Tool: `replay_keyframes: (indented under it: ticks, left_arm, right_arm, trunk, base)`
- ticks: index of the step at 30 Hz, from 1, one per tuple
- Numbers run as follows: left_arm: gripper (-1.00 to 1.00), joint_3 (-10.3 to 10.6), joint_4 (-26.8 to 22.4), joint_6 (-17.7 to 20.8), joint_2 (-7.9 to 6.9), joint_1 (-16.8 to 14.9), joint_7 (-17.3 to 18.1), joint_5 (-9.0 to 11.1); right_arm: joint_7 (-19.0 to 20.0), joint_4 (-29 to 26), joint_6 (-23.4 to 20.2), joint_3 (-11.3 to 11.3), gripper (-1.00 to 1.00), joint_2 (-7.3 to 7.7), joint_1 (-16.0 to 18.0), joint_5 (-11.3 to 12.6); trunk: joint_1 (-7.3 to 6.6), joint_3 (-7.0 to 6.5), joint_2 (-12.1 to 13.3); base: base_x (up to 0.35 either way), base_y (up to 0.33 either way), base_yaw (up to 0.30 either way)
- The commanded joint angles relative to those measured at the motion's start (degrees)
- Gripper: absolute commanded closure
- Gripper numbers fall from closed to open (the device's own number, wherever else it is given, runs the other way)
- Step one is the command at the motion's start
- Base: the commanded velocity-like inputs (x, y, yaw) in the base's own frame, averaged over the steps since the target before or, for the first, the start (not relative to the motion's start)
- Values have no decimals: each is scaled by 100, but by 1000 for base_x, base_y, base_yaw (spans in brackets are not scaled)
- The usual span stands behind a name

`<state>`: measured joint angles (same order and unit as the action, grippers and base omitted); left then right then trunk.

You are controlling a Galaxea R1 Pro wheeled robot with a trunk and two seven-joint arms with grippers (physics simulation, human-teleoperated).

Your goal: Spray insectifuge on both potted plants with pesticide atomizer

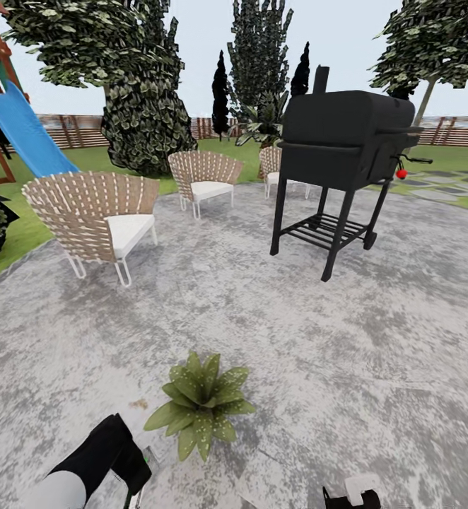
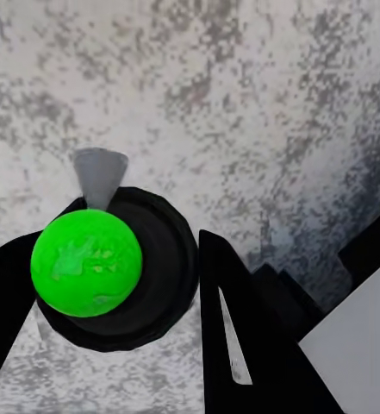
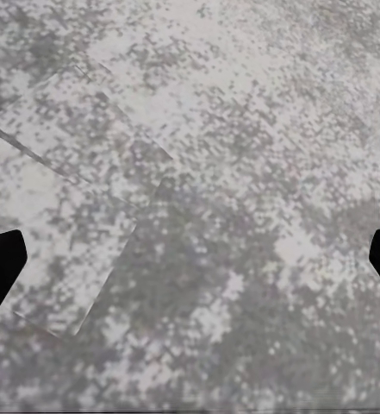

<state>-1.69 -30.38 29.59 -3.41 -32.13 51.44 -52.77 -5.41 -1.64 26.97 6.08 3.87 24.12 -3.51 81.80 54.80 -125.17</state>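
potted plant low on grey stone paving, near its front edge, just beside left gripper. left gripper clamped on pesticide atomizer, green top facing wrist camera. right gripper fingers wide apart over bare paving. beyond plant: black grill, wicker chairs, blue slide, trees, fence.

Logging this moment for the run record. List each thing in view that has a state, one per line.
Potted plant: upright on the grey paving, leaves spread.
Left tool: shut on the pesticide atomizer, seen end-on.
Right tool: open, nothing between its fingertips, over bare paving.
Grill: lid closed, standing on its legs.
Nearest chair: upright, unoccupied.
Slide: standing, nobody on it.
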Motion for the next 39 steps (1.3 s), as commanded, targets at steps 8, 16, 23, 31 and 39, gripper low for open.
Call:
replay_keyframes:
  ticks: [8,16,23,31,39]
  left_arm:
    - [100,29,-33,83,-5,-48,18,-107]
    - [100,6,-29,103,71,-54,30,-765]
    - [100,-7,-31,117,137,-86,50,-745]
    - [100,-23,55,17,373,-8,97,-473]
    - [100,-33,74,11,453,-4,94,-439]
  right_arm:
    - [-56,6,8,43,-100,0,4,-36]
    - [-56,6,8,43,-100,0,4,-35]
    - [-56,6,6,43,-100,0,4,-36]
    - [-56,6,7,43,-100,0,4,-41]
    - [-56,6,8,43,-100,0,4,-41]
  trunk:
    - [-1,5,-2]
    - [-1,5,-2]
    - [-1,5,-2]
    - [-1,5,-2]
    - [-1,5,-2]
  base:
    - [0,1,-246]
    - [-74,235,-13]
    - [157,200,0]
    - [5,5,0]
    - [0,0,0]
